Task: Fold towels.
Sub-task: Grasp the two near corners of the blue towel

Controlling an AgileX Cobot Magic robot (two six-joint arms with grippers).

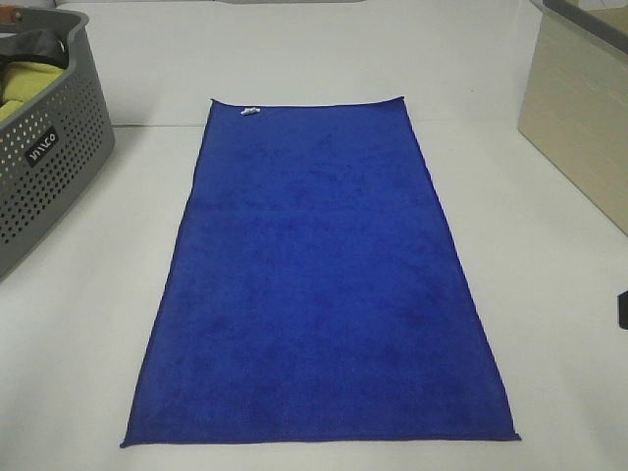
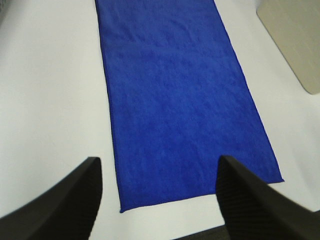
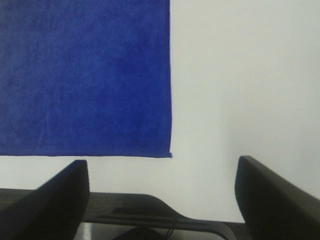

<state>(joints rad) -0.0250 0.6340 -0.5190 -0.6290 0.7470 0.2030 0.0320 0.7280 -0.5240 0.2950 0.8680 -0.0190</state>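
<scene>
I see the blue towel point(image 1: 319, 294) flat by the bench's point(image 1: 88, 343) near edge; left claw point(image 2: 159, 160) and right claw point(image 3: 161, 161) gape empty.

Basket label point(image 1: 43, 147), lettering partly legible

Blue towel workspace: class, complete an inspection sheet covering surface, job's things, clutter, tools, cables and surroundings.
Surface: white table, no stains seen.
Job's things: blue towel spread flat, unfolded; white label at its far edge.
Clutter: nothing seen.
Tools: left tool open, empty, by the towel's near edge; right tool open, empty, by the towel's near right corner.
Cables: nothing seen on the table.
Surroundings: grey perforated basket holding yellow-green cloth on the left; beige bin on the right.
</scene>
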